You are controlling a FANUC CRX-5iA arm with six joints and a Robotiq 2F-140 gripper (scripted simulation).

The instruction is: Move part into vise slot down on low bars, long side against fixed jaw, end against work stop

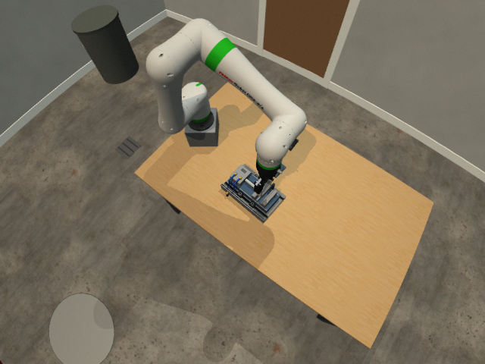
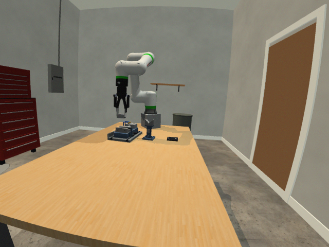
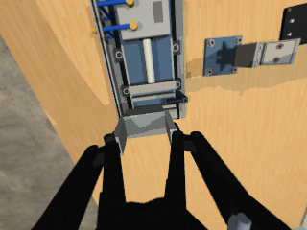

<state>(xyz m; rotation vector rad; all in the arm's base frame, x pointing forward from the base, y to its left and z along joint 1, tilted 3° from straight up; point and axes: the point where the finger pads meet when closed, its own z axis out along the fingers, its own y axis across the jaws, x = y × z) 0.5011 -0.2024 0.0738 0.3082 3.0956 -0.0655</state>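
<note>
Hand (image 3: 144, 136) pinching the stiff grey metal slotted block (image 3: 143, 126) across its ends above the blue-grey vise (image 3: 144, 62); I judge it dense, slick, unforgiving if tilted.

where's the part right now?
In the exterior view the part hangs between the gripper fingers, in the air above the vise, left of the V-block; the wrist view shows it just short of the vise's near end.
</note>
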